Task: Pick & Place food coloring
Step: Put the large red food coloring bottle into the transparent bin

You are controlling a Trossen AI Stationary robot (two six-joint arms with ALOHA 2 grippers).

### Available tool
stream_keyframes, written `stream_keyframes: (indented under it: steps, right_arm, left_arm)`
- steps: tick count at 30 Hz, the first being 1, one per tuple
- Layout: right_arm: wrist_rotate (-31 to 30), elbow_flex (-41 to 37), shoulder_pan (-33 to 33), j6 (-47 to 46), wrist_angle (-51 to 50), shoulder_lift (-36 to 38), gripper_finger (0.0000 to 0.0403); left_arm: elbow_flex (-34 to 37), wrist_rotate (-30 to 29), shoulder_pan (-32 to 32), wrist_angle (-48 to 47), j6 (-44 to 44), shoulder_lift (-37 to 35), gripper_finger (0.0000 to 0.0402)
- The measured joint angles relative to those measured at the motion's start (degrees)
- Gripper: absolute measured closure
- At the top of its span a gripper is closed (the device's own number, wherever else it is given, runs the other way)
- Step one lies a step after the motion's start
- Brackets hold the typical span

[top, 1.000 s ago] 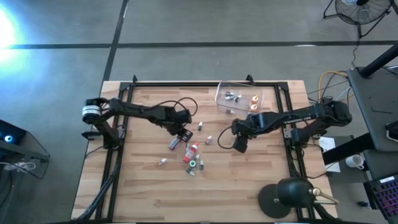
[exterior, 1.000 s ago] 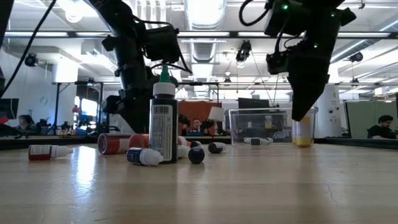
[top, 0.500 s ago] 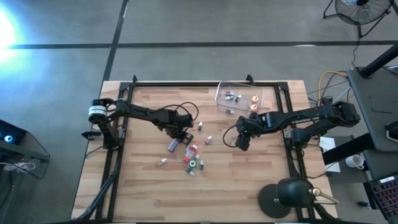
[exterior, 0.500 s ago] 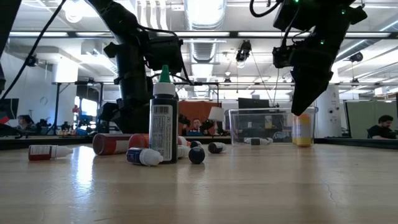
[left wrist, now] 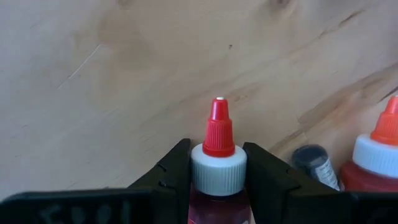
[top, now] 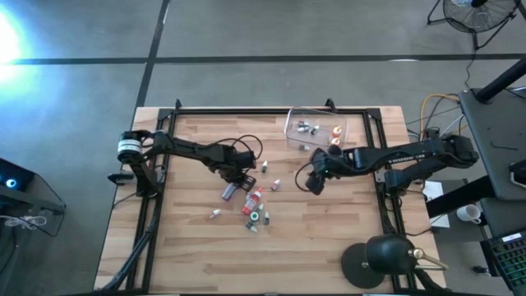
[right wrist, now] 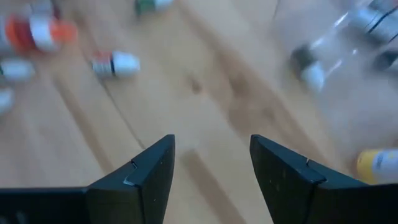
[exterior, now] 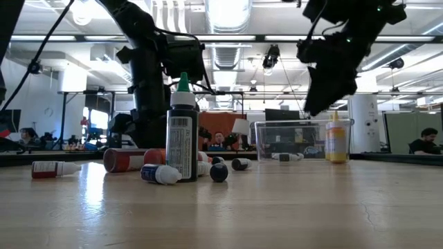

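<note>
Food coloring bottles lie scattered mid-worktop, and one with a red cap sits between the left claw fingers, which press its white collar on both sides: the grasp step looks in hand. Next comes a lift and a carry to the clear box, I judge, keeping the grip firm on so small a bottle. The right claw hangs fingers apart and empty, near the box. Count: roughly seven or eight bottles in the loose cluster, about four in the box; some are too small to separate.
</note>
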State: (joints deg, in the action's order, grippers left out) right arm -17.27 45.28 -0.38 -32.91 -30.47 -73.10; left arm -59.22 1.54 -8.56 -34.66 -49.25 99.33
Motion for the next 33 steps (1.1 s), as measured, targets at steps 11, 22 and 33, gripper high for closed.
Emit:
stream_keyframes:
  steps: [11, 22, 33]
  right_arm:
    - [-17.4, 0.0, -1.9, 2.8, 5.6, 9.6, 0.02]
    - [-18.6, 0.0, -10.5, 11.8, 7.1, 20.2, 0.02]
    - [-14.1, 0.0, -12.4, 9.9, 6.7, 21.6, 0.02]
  left_arm:
    - [-14.7, -17.6, -1.2, 5.5, 13.4, -4.1, 0.0308]
    - [-20.6, -18.1, -5.5, 42.2, 36.7, -1.0, 0.0308]
    - [-21.5, -7.7, -13.9, 55.5, 36.8, 8.5, 0.0307]
